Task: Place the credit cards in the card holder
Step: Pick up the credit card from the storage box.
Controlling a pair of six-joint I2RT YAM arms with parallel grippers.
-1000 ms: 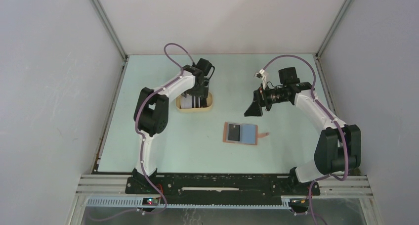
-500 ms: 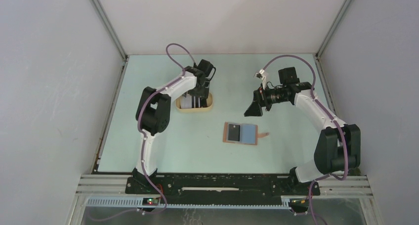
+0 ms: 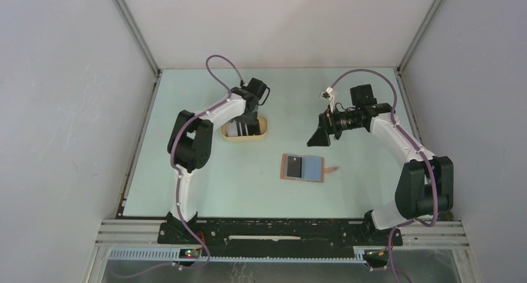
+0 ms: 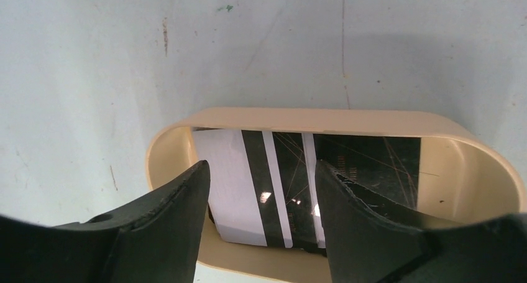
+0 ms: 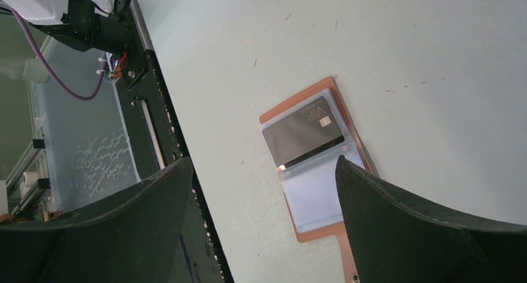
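As the left gripper point(image 4: 261, 166) straddles credit cards point(image 4: 230, 190), the right gripper point(image 3: 318, 137) hovers one o'clock of the card holder point(image 3: 314, 169) (both jaws apart).

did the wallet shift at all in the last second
No. In the top view the wallet lies in the same spot, below and right of the tray, as before.
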